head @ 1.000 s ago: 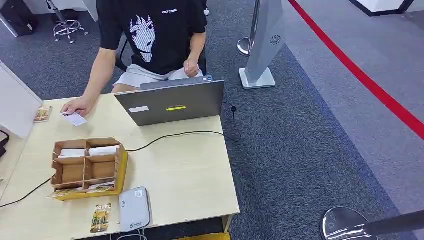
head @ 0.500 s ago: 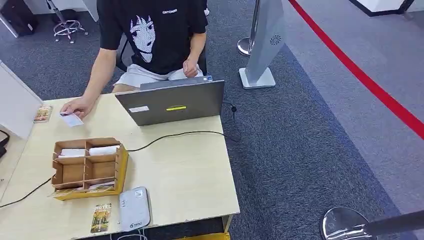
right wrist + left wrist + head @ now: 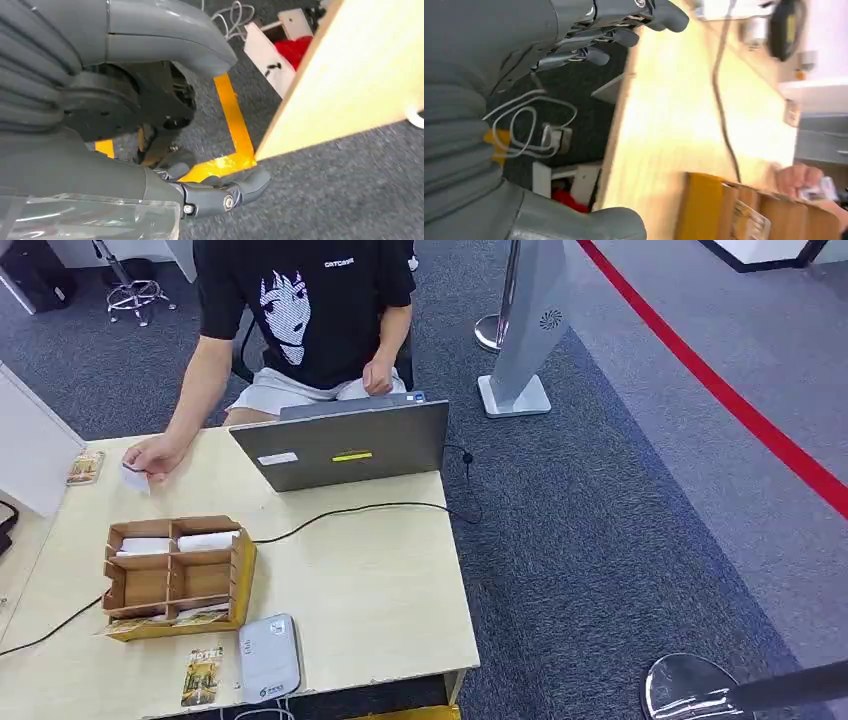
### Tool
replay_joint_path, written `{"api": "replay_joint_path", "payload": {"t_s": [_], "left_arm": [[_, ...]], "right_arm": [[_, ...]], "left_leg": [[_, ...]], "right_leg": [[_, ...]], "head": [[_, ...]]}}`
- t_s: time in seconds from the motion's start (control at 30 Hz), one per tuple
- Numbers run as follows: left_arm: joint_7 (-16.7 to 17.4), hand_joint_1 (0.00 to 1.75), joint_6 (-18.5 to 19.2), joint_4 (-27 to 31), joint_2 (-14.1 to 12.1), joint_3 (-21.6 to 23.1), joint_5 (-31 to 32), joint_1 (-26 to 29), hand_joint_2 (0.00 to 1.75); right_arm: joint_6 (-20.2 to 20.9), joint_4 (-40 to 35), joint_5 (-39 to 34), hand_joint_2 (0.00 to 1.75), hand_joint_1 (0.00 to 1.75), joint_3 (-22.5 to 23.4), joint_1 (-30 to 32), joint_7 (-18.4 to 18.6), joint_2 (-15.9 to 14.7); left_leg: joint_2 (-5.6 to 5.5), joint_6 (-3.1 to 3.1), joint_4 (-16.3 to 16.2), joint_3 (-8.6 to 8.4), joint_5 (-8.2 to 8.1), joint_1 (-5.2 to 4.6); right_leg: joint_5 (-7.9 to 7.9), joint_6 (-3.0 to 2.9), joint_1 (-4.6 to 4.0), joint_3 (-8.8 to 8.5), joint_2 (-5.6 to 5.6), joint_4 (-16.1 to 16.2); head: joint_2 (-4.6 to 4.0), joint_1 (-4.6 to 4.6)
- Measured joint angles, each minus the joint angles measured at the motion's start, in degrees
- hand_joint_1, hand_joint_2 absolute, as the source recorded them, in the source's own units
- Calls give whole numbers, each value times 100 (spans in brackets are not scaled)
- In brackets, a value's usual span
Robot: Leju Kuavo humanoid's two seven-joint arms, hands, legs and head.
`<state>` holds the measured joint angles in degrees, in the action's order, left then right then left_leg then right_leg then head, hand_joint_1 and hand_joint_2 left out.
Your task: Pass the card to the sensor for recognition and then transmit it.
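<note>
A person's hand point(image 3: 155, 453) holds a small white card point(image 3: 135, 476) at the table's far left edge; the same hand point(image 3: 800, 178) and card point(image 3: 823, 190) appear in the left wrist view. The white sensor box point(image 3: 268, 658) lies at the near edge of the table, beside a printed hotel card point(image 3: 202, 676). My left hand point(image 3: 539, 50) hangs off the table's near edge, fingers spread, holding nothing. My right hand point(image 3: 100, 100) hangs low by the table's corner point(image 3: 260, 150), also with nothing in it.
A cardboard card holder point(image 3: 175, 575) with several compartments stands on the wooden table point(image 3: 370, 590). A grey laptop point(image 3: 345, 445) and a black cable point(image 3: 350, 510) lie beyond it. Another printed card point(image 3: 86, 467) lies far left. A kiosk stand point(image 3: 525, 330) is on the carpet.
The person's hand has drawn the white card a little further left and tipped it up under the fingers. My hands and the table's other things have not moved.
</note>
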<state>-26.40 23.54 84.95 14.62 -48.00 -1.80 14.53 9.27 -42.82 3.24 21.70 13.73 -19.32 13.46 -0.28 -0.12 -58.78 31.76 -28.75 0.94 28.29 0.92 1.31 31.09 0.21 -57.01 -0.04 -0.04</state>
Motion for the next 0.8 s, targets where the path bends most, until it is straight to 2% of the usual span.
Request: {"api": "replay_joint_path", "payload": {"t_s": [0.27,0.57,0.8], "left_arm": [[22,0,-505,964,-320,736,498,58,175],[489,0,-1023,1557,-859,1624,1252,-236,175],[896,0,-1272,1693,-1294,2183,1962,-655,175]], "right_arm": [[159,190,651,175,0,752,-220,-218,15],[265,634,1396,175,0,1423,-505,-612,0],[-164,859,2178,175,0,1513,-639,-881,0]], "left_leg": [[1,-1,0,-3,1,1],[1,-1,0,-2,4,0],[3,-4,-1,-4,6,1]], "right_leg": [[-1,-1,-1,2,1,0],[-4,-4,0,-1,2,-1],[-6,-6,0,3,6,-1]], "head": [[-2,0],[-2,0],[0,0]]}}
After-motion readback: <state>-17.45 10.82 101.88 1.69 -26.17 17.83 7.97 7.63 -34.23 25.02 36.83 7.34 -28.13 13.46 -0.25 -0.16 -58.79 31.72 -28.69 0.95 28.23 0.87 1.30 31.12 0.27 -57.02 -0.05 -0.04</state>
